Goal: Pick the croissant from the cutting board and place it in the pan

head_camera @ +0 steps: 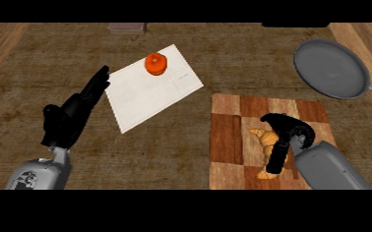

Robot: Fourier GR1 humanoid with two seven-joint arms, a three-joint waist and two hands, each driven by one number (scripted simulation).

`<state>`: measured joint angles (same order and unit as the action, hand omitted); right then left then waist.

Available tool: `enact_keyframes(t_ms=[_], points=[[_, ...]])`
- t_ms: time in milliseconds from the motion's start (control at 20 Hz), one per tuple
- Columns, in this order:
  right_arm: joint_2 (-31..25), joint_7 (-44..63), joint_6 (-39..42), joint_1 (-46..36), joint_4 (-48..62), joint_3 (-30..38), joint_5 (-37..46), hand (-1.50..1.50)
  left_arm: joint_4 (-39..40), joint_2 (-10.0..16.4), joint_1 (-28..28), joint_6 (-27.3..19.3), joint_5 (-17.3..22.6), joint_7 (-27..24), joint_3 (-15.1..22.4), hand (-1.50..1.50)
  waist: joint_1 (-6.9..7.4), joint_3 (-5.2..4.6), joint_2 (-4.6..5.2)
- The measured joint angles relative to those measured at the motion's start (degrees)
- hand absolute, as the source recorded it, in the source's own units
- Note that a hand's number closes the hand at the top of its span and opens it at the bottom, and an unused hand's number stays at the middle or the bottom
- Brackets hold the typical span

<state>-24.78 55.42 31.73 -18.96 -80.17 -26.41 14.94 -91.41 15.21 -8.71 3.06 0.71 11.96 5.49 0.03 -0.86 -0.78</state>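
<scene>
The fingers of the right hand are curled down over a golden-brown crescent croissant. They close round its middle, but its left side shows from end to end. The croissant lies on the lower half of a checkered wooden cutting board, near the board's centre. Whether it is lifted off the wood or resting on it cannot be told.

The board's lower edge runs out at the bottom of the view. From the croissant, a round grey metal pan sits at 1 o'clock, apart from the board and cut by the view's right edge. A strip of bare brown bench lies between them. The pan's grey floor shows all the way across.

At 10 o'clock from the board a white rectangular sheet lies askew. A small orange round object stands near its far corner. The left hand rests at the sheet's 8 o'clock side, fingers straight and pointing up the view.

Count: one croissant, one board, one pan, one sheet, one orange object, two hands.
</scene>
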Motion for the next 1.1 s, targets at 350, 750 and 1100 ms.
enact_keyframes(t_ms=[350,750,1100], points=[[0.92,-0.87,0.20,1.59,-2.39,0.97,3.06,1.50,-1.93,-1.05,1.56,-0.31,-1.54,0.61,0.08,0.00,-0.03,0.04,0.00],[6.20,-0.72,-11.52,-1.95,-6.86,0.69,16.24,1.50,-0.16,-1.80,0.07,0.36,-1.98,0.27,-0.39,0.00,0.37,0.73,0.60],[8.40,0.52,-25.95,-8.18,-9.08,-1.08,33.79,1.50,-0.51,-1.06,-0.44,1.24,-1.05,1.12,-1.58,0.00,0.42,0.83,0.56]])
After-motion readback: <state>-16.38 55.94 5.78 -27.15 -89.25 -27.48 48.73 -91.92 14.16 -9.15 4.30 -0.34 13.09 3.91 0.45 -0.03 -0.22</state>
